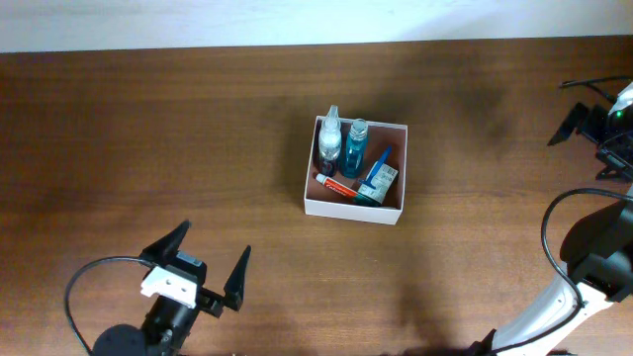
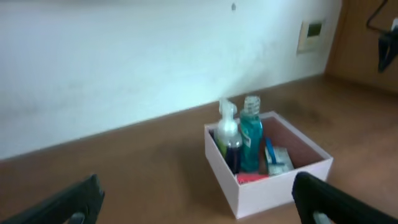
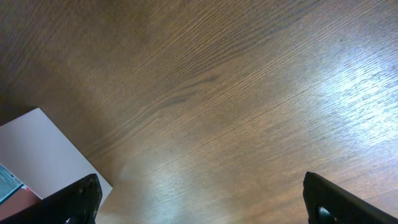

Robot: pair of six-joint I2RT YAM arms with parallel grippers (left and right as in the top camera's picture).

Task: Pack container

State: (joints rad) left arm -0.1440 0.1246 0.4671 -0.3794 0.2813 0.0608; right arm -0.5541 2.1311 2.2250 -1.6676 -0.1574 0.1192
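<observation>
Nearest to the overhead camera is the left arm (image 1: 168, 302), at the bottom edge of the picture, with a white block (image 1: 163, 283) on its wrist. The left jaws stand wide apart and released. The 2 black fingers (image 1: 170, 242) have only bare wood between them and grasp nothing. In the left wrist view both tips show in the lower corners, well apart from each other.

The right arm (image 1: 593, 247) shows at the lower right corner, and the right jaws are higher up at the right edge, far from the other arm. They are released too: in the right wrist view the 2 dark fingertips (image 3: 74, 199) sit in the lower corners, with only wood grain between them.

The square, shallow white container with the reddish-brown inside (image 1: 351, 209) rests on the brown wooden tabletop (image 1: 148, 129), a little right of the middle and well apart from both arms. In its far left part stand a clear spray bottle with dark liquid (image 1: 330, 140) and, just beside it, a bottle of blue-green liquid (image 1: 355, 148). A red and white tube (image 1: 337, 185) lies along the near wall. A small green-and-white carton (image 1: 380, 179) lies toward the near right corner. A thin blue thing beside the carton is too small to name. The right wrist camera shows only 1 white corner of the container (image 3: 43, 149), at the lower left.
</observation>
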